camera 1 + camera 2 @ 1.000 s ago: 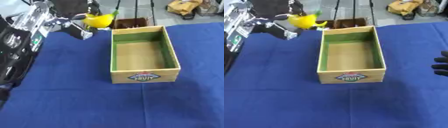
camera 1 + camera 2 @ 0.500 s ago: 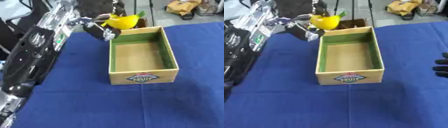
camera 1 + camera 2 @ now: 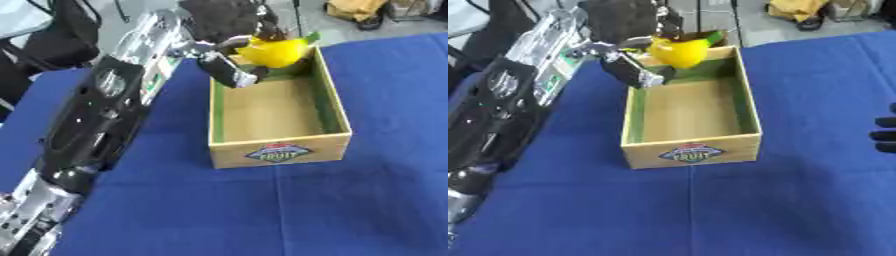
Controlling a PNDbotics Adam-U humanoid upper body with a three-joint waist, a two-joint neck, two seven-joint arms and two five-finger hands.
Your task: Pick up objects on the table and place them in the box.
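Left eye view: holding a yellow fruit (image 3: pixel 273 51) in the left hand (image 3: pixel 229 60), fingers curled round its near and left side, hanging over the far end of the box (image 3: pixel 278 151), above the rim, not yet inside. Looking like a banana, prob. a toy: smooth, bright yellow, rounded w/ a pointed end and a green bit at the top right. Judging it light, stiff, a bit slippery on that glossy skin, not fragile, so best gripping across the fat middle, not the tapered tip; seeming to sit that way already. Box being cardboard or wood-look, green strip inside the walls, "FRUIT" label on the near face, nothing showing on its floor, sitting on the blue cloth (image 3: pixel 175 210). Right eye view: showing the same grip from a shifted angle, fruit partly over the far-left corner of the box. Showing the right hand (image 3: pixel 884 135) only as dark fingers at the right edge, resting idle, looking relaxed and holding nothing, well apart from the box.
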